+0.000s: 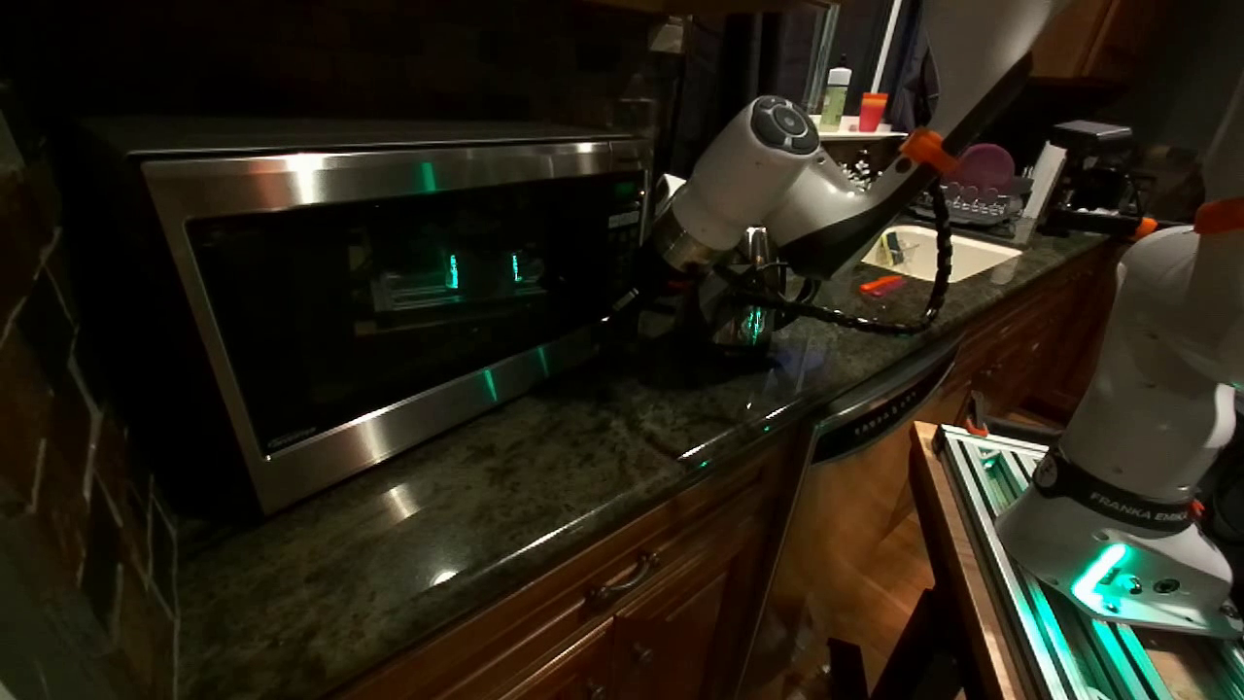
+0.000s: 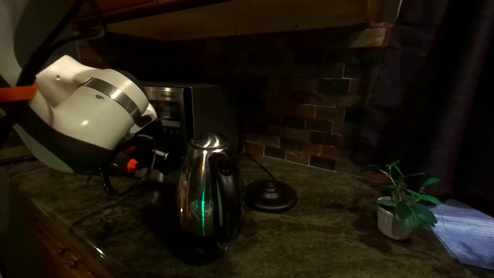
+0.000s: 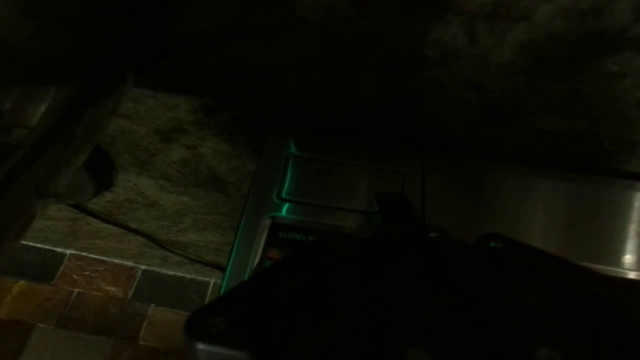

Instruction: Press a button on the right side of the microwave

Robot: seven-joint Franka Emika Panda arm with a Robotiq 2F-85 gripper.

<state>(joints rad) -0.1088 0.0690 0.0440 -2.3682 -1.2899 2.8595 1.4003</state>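
Observation:
The microwave [image 1: 389, 321] is a large steel-framed box with a dark glass door, shut, on the stone counter. Its narrow dark control strip [image 1: 622, 238] also shows in an exterior view [image 2: 172, 127], partly behind the arm. The wrist view is very dark and shows the microwave [image 3: 525, 210] upside down. There a wide rectangular button [image 3: 340, 182] sits at the lower end of the strip. My gripper [image 3: 397, 202] is a dark shape with its fingertips together over that button's corner and the strip's edge. Whether it touches cannot be told. In an exterior view the gripper [image 1: 627, 299] is close before the strip's lower part.
A steel kettle [image 2: 198, 193] stands close beside the arm, also seen in an exterior view [image 1: 756, 301]. Its black base [image 2: 271, 195] and cord lie behind it. A potted plant [image 2: 399, 216] and a cloth [image 2: 465, 235] are farther along. A sink [image 1: 972, 261] lies beyond the arm.

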